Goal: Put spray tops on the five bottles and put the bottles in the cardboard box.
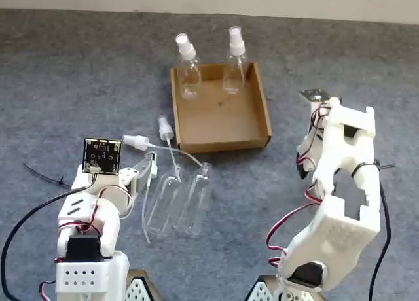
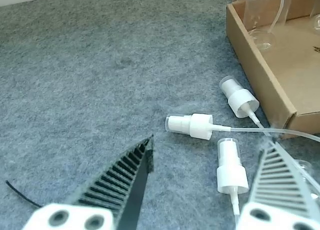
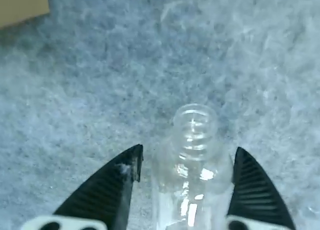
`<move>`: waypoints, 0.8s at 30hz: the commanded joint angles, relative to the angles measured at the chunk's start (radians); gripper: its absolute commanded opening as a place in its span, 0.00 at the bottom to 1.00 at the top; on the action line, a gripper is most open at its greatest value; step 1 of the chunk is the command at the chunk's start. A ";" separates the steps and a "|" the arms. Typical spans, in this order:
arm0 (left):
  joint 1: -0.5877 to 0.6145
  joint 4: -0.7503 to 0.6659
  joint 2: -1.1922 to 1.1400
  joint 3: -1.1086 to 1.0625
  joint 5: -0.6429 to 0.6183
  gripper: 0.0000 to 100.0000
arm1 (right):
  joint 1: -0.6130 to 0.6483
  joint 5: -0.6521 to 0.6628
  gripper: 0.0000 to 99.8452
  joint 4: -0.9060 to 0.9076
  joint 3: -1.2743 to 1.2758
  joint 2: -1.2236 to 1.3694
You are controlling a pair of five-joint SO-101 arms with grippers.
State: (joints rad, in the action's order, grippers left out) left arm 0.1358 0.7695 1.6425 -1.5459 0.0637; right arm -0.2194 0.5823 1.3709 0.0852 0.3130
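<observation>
My left end effector [image 2: 210, 140] hangs apart over three loose spray tops [image 2: 197, 125] at the cardboard box's [image 1: 222, 144] seven o'clock. The right end effector [image 3: 189, 149] is closing on an uncapped bottle [image 3: 195, 122].

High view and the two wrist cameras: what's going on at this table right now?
Two arms are partway through capping bottles and boxing them. Two capped bottles stand at the far side of the cardboard box. The left pincer hangs open over three loose spray tops on the carpet, with two uncapped bottles lying close by. The right pincer is closing on a fifth bottle, which has no top on.
</observation>
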 commanded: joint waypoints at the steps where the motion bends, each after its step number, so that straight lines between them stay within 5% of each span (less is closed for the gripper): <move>1: 0.007 0.002 0.001 0.004 0.006 0.30 | -0.024 0.026 0.20 0.005 -0.053 -0.012; 11: 0.042 0.005 -0.008 0.019 -0.052 0.30 | -0.035 0.025 0.03 0.015 -0.061 -0.018; 19: 0.120 0.049 -0.028 0.097 -0.048 0.30 | -0.065 0.023 0.02 0.059 -0.050 -0.199; 24: 0.127 0.137 -0.239 0.269 -0.049 0.22 | -0.042 0.023 0.02 0.051 0.099 -0.407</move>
State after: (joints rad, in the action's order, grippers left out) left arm 0.2509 0.8493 1.5612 -1.4400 0.0069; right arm -0.2731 0.6007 1.4216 0.1204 0.0568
